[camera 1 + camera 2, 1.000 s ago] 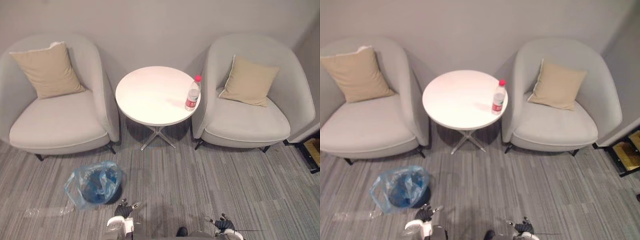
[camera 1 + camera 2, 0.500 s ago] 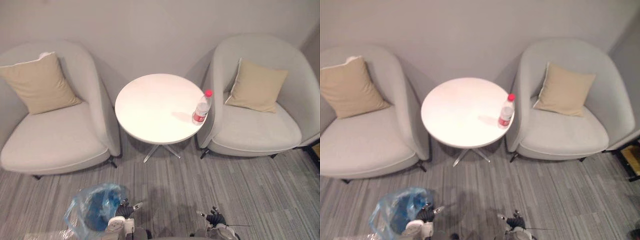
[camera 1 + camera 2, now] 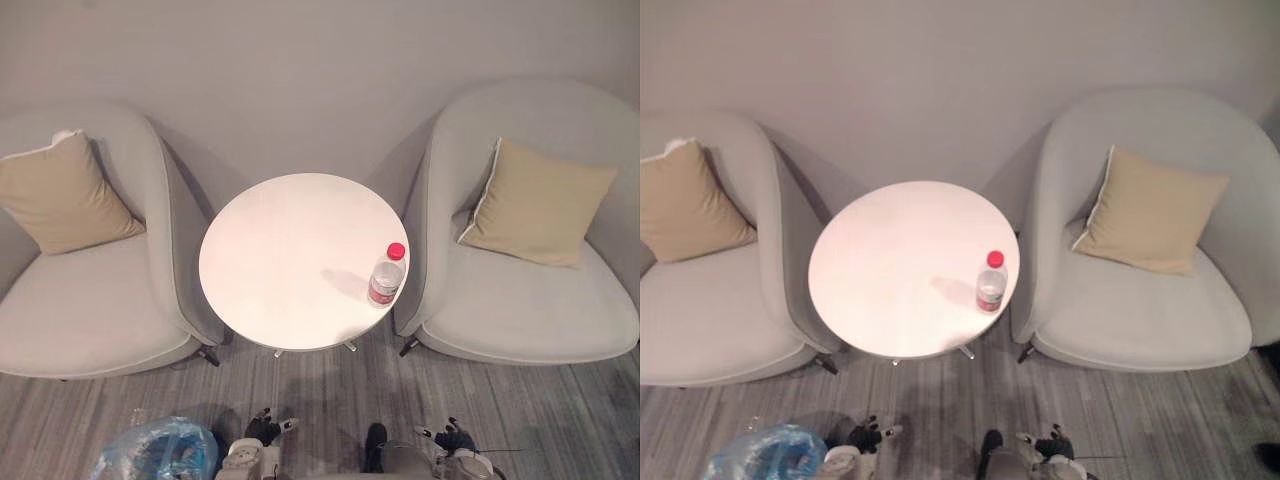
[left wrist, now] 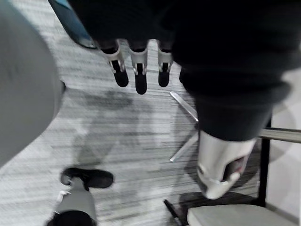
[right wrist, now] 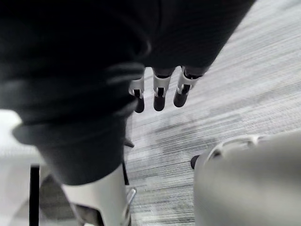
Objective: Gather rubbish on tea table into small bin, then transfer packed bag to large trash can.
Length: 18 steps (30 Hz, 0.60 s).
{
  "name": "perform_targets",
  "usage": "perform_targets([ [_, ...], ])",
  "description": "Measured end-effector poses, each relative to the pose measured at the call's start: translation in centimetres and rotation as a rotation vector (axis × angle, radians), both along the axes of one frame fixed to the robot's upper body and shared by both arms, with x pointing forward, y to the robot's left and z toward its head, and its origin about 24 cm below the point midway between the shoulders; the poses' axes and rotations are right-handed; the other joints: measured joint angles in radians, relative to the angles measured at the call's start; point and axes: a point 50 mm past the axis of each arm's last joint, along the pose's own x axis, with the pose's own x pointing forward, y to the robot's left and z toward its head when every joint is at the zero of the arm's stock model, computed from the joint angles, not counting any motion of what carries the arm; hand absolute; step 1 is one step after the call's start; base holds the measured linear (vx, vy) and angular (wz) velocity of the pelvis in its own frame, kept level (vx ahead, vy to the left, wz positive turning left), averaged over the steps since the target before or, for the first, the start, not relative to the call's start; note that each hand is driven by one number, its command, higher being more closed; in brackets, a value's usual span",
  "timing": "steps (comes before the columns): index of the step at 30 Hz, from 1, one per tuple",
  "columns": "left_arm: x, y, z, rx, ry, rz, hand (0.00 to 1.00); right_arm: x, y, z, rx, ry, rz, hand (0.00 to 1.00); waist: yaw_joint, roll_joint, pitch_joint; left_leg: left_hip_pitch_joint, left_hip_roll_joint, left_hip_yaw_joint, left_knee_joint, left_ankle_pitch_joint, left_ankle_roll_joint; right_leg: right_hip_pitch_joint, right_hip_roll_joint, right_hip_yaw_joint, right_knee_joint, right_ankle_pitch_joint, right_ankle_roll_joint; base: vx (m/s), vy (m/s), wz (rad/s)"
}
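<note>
The bottle (image 3: 385,277) stands upright near the right edge of the worktop (image 3: 270,250). The left hand (image 3: 263,430) and right hand (image 3: 455,438) hang low, fingers relaxed and empty. I think the right hand should grasp the bottle's middle without tipping it, then reach the blue-bagged small bin (image 3: 155,455), near left.

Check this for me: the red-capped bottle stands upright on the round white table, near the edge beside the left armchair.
Not quite. The red-capped bottle does stand upright on the round white table, but near the edge beside the right armchair, not the left one. The left eye view shows it.
</note>
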Motion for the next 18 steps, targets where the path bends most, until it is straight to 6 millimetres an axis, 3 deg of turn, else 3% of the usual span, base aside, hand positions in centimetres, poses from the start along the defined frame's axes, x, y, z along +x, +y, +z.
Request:
perform_targets([
  [2,0.1,-0.1,0.0,-0.001,-0.003,-0.004,0.00,0.1,0.4,0.0,0.011,-0.005,-0.007,0.00,0.005,-0.005,0.001,-0.012,0.003,0.012,0.024,0.026,-0.008,0.031,-0.003,-0.012,-0.031,0.003,-0.006,0.11,-0.067,0.28],
  [3,0.1,-0.3,0.0,-0.005,-0.004,-0.005,0.00,0.2,0.4,0.0,0.007,-0.010,-0.010,0.00,0.010,-0.007,0.003,-0.011,-0.006,0.041,0.003,-0.045,-0.005,0.045,-0.008,-0.013,-0.052,0.007,-0.012,0.08,-0.014,0.10],
  [5,0.2,-0.5,0.1,-0.010,-0.007,-0.008,0.00,0.4,0.4,0.1,0.008,-0.021,-0.013,0.00,0.013,-0.008,0.007,-0.021,-0.058,0.050,-0.084,-0.096,-0.006,0.062,-0.028,-0.019,-0.063,0.012,-0.004,0.06,0.058,0.08],
  [7,0.1,-0.5,0.0,-0.011,-0.004,-0.008,0.00,0.3,0.5,0.1,0.010,-0.020,-0.014,0.00,0.016,0.000,0.002,-0.021,-0.097,0.048,-0.208,-0.041,0.039,0.074,-0.028,-0.019,-0.071,0.018,0.006,0.05,0.112,-0.01],
  [8,-0.1,-0.4,0.0,-0.010,0.002,-0.008,0.00,0.5,0.4,0.2,0.007,-0.025,-0.011,0.00,0.020,0.014,-0.011,-0.007,-0.106,0.062,-0.262,-0.007,0.050,0.090,-0.008,-0.003,-0.088,0.022,0.028,0.07,0.122,-0.12],
  [11,-0.3,0.5,-0.1,0.012,0.006,-0.004,0.00,0.5,1.6,0.1,0.032,-0.036,-0.005,0.00,0.026,-0.016,-0.025,0.000,-0.127,0.073,-0.268,-0.007,0.054,0.094,-0.025,0.021,-0.109,0.036,0.047,0.03,0.101,-0.09],
  [18,-1.3,0.6,-0.4,0.020,0.039,-0.013,0.00,0.0,1.4,0.0,0.018,-0.032,-0.011,0.00,0.025,-0.004,-0.049,0.071,-0.159,0.074,-0.394,0.038,0.068,0.145,-0.025,0.034,-0.193,0.072,0.056,0.00,0.022,-0.01],
])
